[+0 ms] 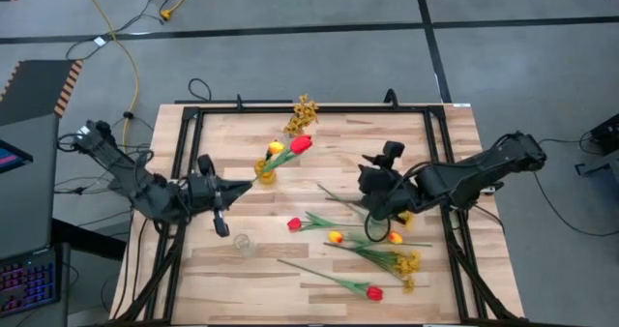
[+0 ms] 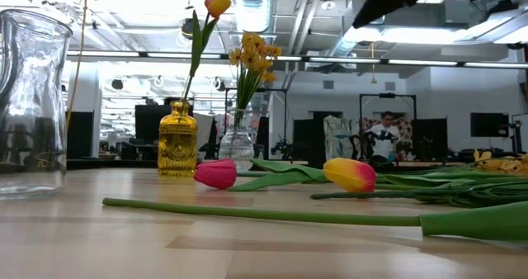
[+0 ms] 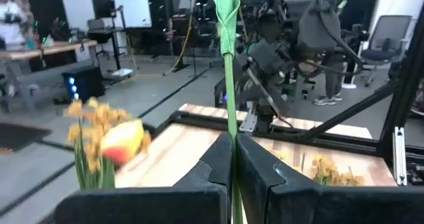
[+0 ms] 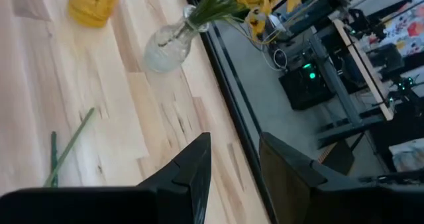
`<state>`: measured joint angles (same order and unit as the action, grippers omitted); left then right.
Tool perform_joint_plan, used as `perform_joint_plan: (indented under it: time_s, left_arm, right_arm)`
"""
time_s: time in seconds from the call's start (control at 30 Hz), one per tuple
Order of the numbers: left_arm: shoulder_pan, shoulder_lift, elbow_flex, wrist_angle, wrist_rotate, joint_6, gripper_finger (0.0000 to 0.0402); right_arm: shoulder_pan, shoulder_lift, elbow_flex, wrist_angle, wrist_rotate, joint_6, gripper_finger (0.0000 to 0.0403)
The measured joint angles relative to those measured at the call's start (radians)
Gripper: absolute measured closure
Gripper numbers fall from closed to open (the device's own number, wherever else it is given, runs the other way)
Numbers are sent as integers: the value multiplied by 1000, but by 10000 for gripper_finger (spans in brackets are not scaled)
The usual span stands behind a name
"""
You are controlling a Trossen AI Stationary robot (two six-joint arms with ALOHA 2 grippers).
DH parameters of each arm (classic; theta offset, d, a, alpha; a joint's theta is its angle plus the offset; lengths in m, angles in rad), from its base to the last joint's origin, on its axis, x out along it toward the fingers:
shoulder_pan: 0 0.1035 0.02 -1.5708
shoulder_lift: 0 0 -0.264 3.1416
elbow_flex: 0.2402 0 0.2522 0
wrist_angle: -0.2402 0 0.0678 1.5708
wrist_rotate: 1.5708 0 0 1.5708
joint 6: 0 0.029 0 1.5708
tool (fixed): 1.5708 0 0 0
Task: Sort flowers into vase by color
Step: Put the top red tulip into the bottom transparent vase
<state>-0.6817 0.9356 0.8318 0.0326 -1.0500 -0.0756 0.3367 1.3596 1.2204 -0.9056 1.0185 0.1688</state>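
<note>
Placement step: left gripper (image 3: 233, 159) fingers pinching the red tulip (image 1: 301, 144) stem, bloom well beyond the fingertips, past the amber vase (image 1: 264, 169). Next: stem lowered into vase mouth. Right gripper (image 4: 233, 159) fingers spread, empty, above loose flowers (image 1: 372, 254) on surface (image 1: 290, 279)

Two dark jointed arms (image 1: 145, 187), black cables, angular matte-black jaws.
</note>
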Motion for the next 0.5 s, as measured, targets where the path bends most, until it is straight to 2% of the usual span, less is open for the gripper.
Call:
perform_joint_plan:
  time_s: [0.13,0.27,0.37,0.5]
  left_arm:
    - [-55,0,-91,126,-60,-20,402]
    - [-86,0,-194,356,-62,54,401]
    - [-93,0,-281,567,-24,127,401]
    - [-94,0,-400,831,97,193,401]
  right_arm:
    - [-28,-18,-62,66,-1,0,250]
    - [-51,-12,-95,91,-2,7,250]
    - [-61,-12,-103,112,-14,8,250]
    - [-71,-13,-111,139,-31,8,251]
